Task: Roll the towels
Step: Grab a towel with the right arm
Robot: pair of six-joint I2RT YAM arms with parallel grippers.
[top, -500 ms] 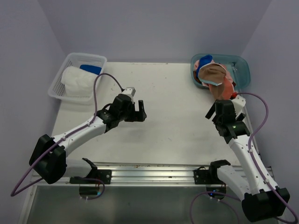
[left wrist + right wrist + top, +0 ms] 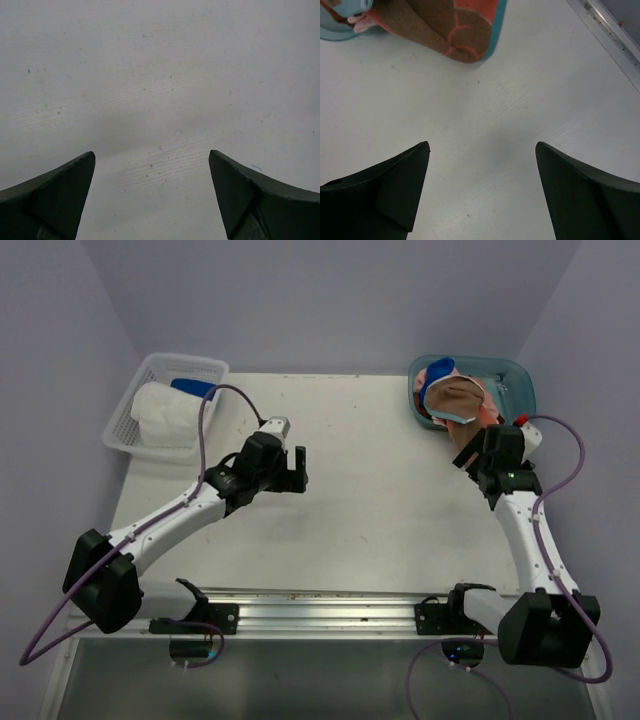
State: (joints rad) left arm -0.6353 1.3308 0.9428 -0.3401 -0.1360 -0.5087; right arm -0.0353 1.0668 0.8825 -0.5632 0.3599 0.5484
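Observation:
A brown towel (image 2: pixel 456 396) hangs over the near rim of the teal tub (image 2: pixel 515 390), with pink (image 2: pixel 487 423) and blue (image 2: pixel 441 367) towels bunched around it. In the right wrist view the brown towel (image 2: pixel 432 25) with orange-pink patches lies just ahead of the fingers. My right gripper (image 2: pixel 468 456) (image 2: pixel 482 145) is open and empty, over bare table right beside the hanging towels. My left gripper (image 2: pixel 289 468) (image 2: pixel 150 155) is open and empty above the table's middle left. A white towel (image 2: pixel 165 415) and a blue one (image 2: pixel 193 388) lie in the white mesh basket (image 2: pixel 125 420).
The basket stands at the table's far left corner, the tub at the far right corner. The table's right edge with its metal rail (image 2: pixel 610 30) runs close to the right gripper. Purple walls close in on three sides.
My right gripper has moved away from me, up to the towels hanging from the tub. My left gripper has shifted slightly back and left. Both stay open.

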